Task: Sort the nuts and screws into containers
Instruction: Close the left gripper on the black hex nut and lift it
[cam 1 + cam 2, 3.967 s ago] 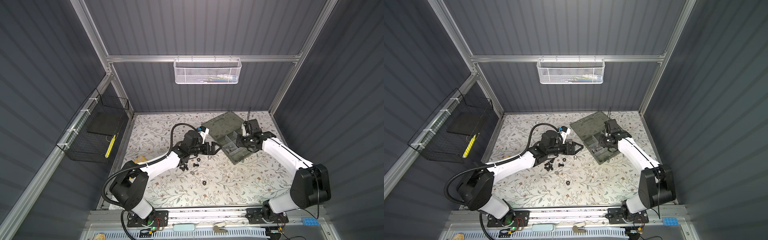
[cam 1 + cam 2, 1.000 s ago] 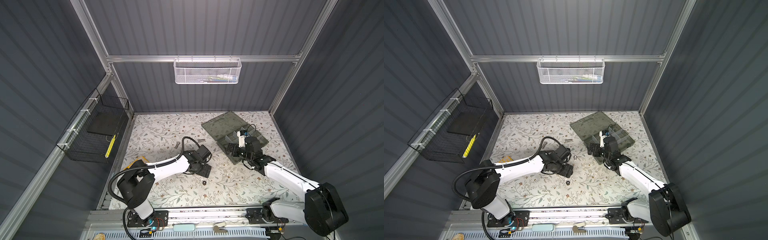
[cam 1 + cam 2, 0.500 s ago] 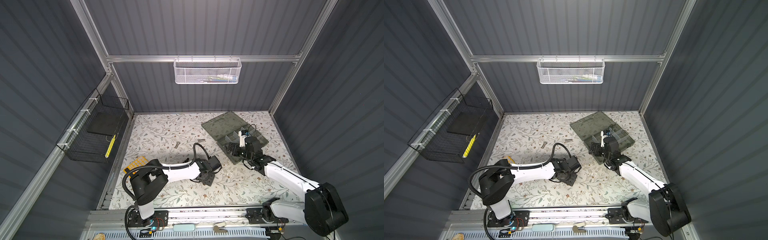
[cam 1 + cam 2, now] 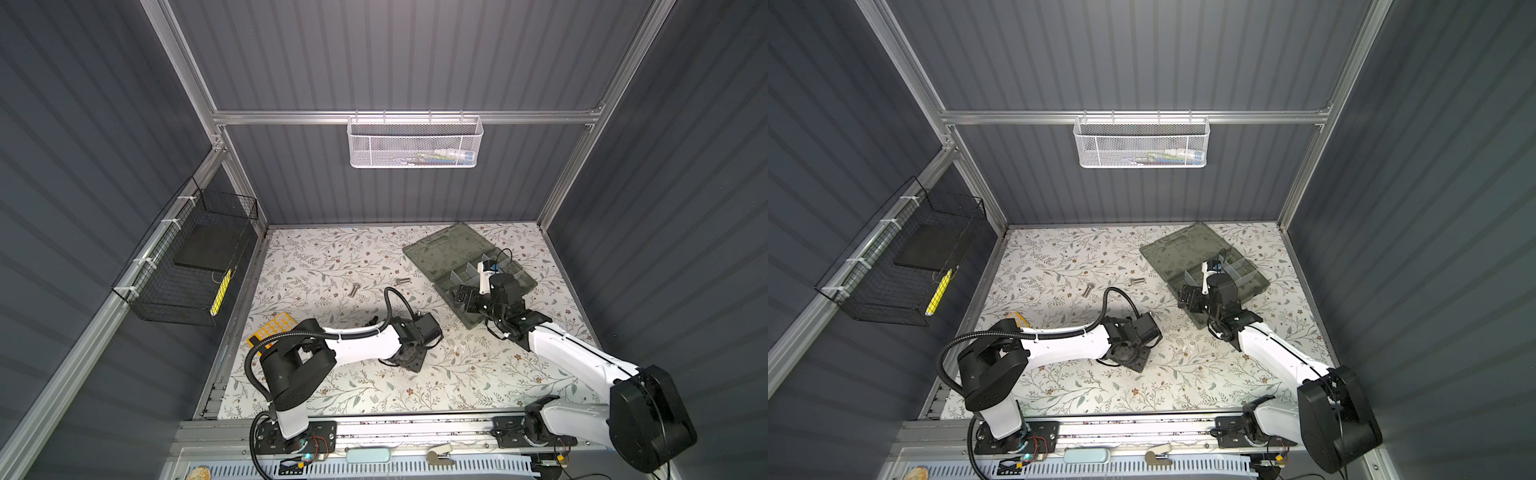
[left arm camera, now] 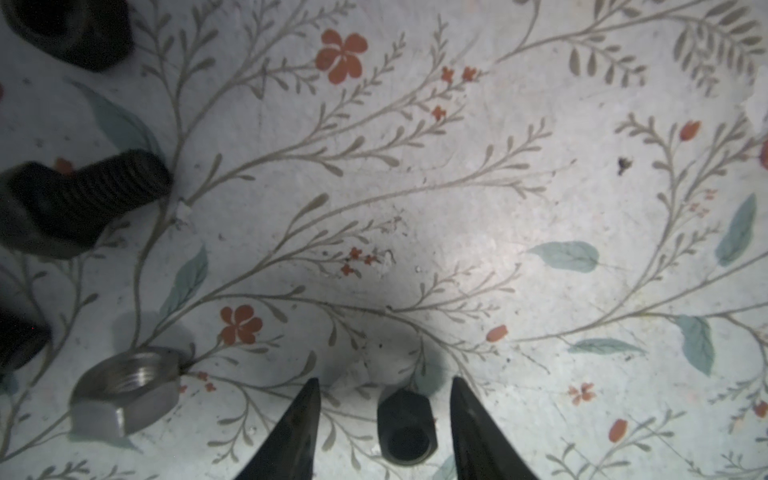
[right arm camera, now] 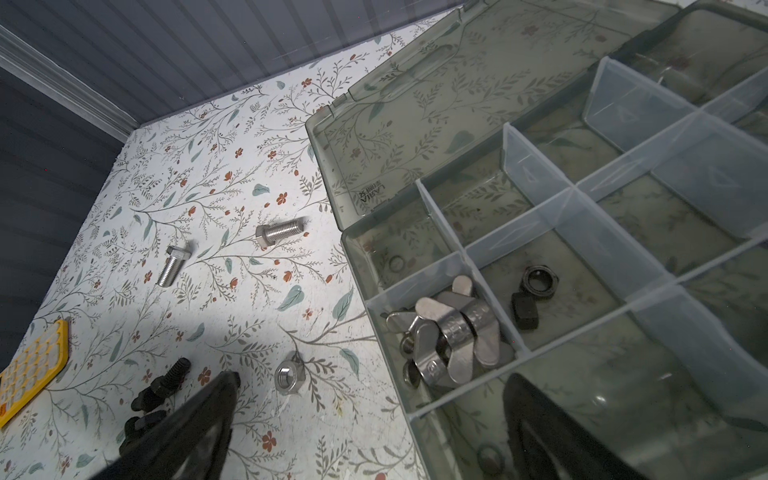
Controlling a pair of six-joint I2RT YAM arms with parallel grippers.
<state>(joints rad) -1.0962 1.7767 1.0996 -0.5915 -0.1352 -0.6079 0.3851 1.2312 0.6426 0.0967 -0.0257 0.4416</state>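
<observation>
In the left wrist view my left gripper (image 5: 384, 380) stands open, low over the floral mat. A small black nut (image 5: 407, 428) lies between the two fingertips with a gap on each side. A silver nut (image 5: 124, 390) and a black screw (image 5: 75, 199) lie beside it. In both top views this gripper (image 4: 409, 356) points down at mid-mat. My right gripper (image 6: 372, 384) is open and empty over the near corner of the organizer's containers (image 6: 540, 224). One compartment holds two black nuts (image 6: 538, 282). Two silver screws (image 6: 278, 232) (image 6: 172, 264) lie loose on the mat.
A compartment near the organizer's corner holds silver wing-shaped hardware (image 6: 453, 332). The organizer's lid (image 4: 440, 249) lies open flat at the back right. A yellow gridded piece (image 4: 274, 332) sits at the mat's left edge. More black screws (image 6: 166, 386) lie near it.
My left arm has swung toward the front, down over the black nut, and its jaws have narrowed around it. The right arm opened its jaws over the organizer earlier and now holds still.
</observation>
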